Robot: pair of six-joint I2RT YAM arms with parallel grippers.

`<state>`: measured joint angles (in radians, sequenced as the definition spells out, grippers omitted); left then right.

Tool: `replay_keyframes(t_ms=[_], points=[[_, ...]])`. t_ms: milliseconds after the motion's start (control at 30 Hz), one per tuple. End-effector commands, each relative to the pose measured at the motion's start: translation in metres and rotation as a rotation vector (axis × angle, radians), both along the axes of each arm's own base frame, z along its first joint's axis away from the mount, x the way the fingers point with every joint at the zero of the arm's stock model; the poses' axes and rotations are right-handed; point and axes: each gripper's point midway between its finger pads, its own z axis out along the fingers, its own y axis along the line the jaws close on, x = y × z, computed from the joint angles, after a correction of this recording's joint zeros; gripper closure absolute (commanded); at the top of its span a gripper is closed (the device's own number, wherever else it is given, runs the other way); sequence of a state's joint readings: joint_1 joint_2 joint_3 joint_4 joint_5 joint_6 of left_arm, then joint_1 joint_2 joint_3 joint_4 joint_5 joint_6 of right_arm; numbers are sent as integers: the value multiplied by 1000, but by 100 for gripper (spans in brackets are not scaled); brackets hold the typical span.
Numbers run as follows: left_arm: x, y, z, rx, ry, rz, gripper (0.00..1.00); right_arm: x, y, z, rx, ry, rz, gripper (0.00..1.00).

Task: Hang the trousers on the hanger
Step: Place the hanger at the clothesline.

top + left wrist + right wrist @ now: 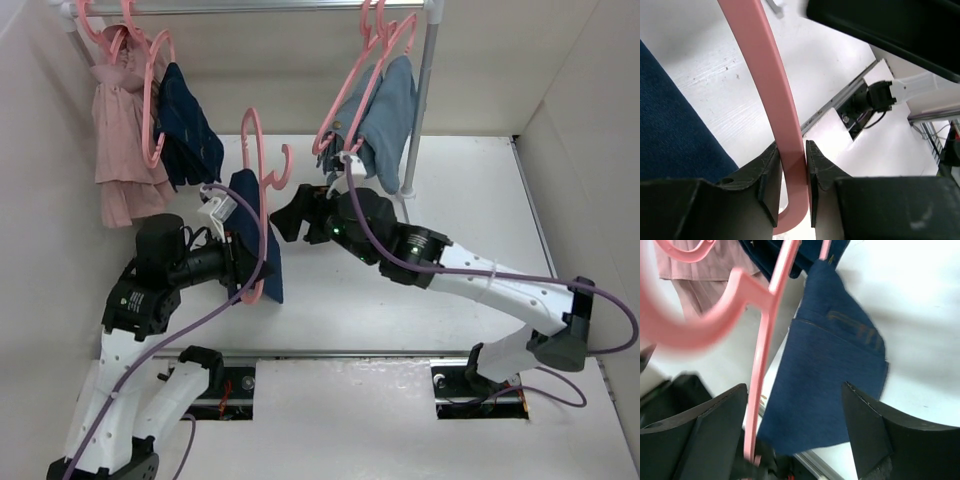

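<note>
Pink plastic is what the left gripper [791, 145] holds: its fingers are pressed narrowly on the thin bar of the hanger [785, 125], lifted off the white table [480, 200]. The trousers [830, 385], dark navy with orange-brown stitching, hang from that hanger in a folded drape; we cannot tell exactly how they sit on it. The right gripper [792, 390] faces them from just beside, fingers spread wide and gripping nothing. Behind, the rail [300, 5] carries more pink hangers: a pink garment [125, 120] and a dark speckled one [190, 125] at the left, light blue jeans [390, 115] at the right.
</note>
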<state>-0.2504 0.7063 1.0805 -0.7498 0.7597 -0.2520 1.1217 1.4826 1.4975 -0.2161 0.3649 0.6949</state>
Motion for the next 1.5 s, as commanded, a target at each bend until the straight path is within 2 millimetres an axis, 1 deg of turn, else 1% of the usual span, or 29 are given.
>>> replay_keyframes(t_ms=[0,33,100,133,233,267,333,400,433,467,500,567,600,667,700,733,767,800,833,867,900,967,1000,1033,1100,1133,1167,1367,1467], points=[[21,-5,45,-71,-225,7,100,-15,-21,28,27,-73,27,19],[21,-6,60,-99,-252,15,100,-16,-25,22,6,-73,29,19],[29,-10,73,-137,-265,16,100,-20,-39,27,-2,-81,18,19],[31,-13,89,-174,-322,7,100,-22,-43,19,-20,-73,19,19],[43,-25,101,-280,-272,-10,100,-27,-59,22,-19,-84,11,19],[42,-26,107,-289,-300,-25,100,-27,-59,22,-19,-84,11,19],[49,-33,111,-338,-244,-45,100,-31,-67,25,-18,-94,12,19],[58,-40,137,-421,-278,-93,100,-33,-75,22,-19,-95,2,19],[68,-40,132,-432,-224,-74,100,-34,-78,21,-19,-95,2,19],[69,-44,137,-448,-222,-104,100,-34,-81,20,-20,-96,-7,19],[74,-43,159,-469,-288,-110,100,-34,-82,21,-12,-100,-8,19],[94,-44,168,-475,-308,-112,100,-35,-84,20,-13,-100,-8,19],[94,-45,186,-485,-374,-126,100,-35,-84,20,-13,-100,-8,19],[116,-40,194,-485,-405,-95,100,-35,-88,18,-22,-108,-17,19],[116,-43,198,-489,-406,-125,100,-35,-88,18,-22,-108,-17,19],[116,-41,215,-502,-442,-138,100,-35,-88,18,-22,-108,-17,19],[129,-44,213,-499,-430,-144,100,-35,-88,18,-22,-108,-17,19],[132,-45,217,-501,-426,-155,100,-35,-88,18,-22,-108,-17,19],[130,-45,232,-506,-478,-167,100,-33,-89,19,-23,-109,-26,19],[135,-43,237,-506,-497,-162,100,-33,-89,19,-23,-109,-26,19],[144,-44,236,-506,-499,-163,100,-33,-89,18,-30,-115,-25,19],[147,-45,245,-508,-526,-169,100,-32,-90,18,-31,-116,-34,19],[156,-44,246,-518,-500,-158,100,-32,-90,18,-31,-116,-34,19],[163,-46,238,-525,-452,-164,100,-32,-90,18,-31,-116,-34,19],[172,-46,238,-547,-392,-170,100,-32,-90,18,-31,-116,-34,19],[184,-48,230,-561,-333,-172,100,-32,-91,18,-39,-123,-32,19],[188,-49,229,-561,-329,-171,100,-30,-92,23,-30,-129,-45,19],[199,-50,214,-560,-291,-161,100,-28,-94,24,-57,-139,-50,19],[212,-52,202,-564,-245,-151,100,-28,-94,24,-57,-139,-50,19]])
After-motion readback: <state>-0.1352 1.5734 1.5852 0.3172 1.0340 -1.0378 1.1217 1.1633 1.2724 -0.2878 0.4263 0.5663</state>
